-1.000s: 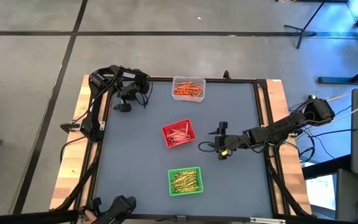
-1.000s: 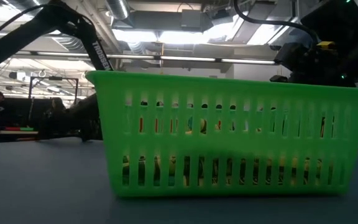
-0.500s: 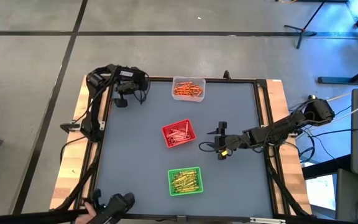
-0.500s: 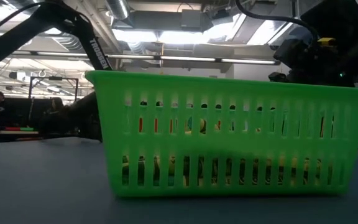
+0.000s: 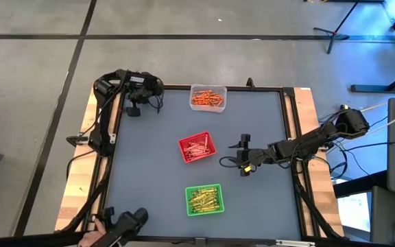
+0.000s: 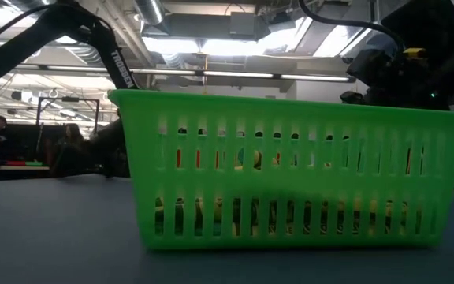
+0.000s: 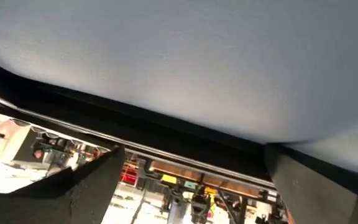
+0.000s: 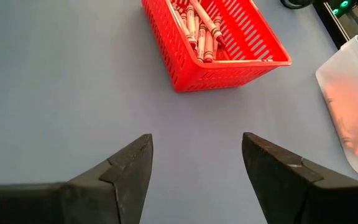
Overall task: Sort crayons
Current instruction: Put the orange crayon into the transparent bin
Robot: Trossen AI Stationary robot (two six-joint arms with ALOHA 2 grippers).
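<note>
Right gripper (image 5: 241, 156), jaws apart and empty, sits just right of the red tray (image 5: 197, 147); its crayons (image 8: 199, 28) lie dead ahead. Left gripper (image 5: 134, 109), also open, is parked upper left, farther off.

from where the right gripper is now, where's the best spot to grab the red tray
Probably the red tray by its near side wall, coming from above with one finger inside and one outside. The slotted wall stands upright and thin. The right gripper is open and faces that wall across bare table, and the red crayons lie farther in.

Crayons (image 5: 197, 148) sorted by colour: orange, red, olive heaps in three trays (image 5: 208, 139)
</note>
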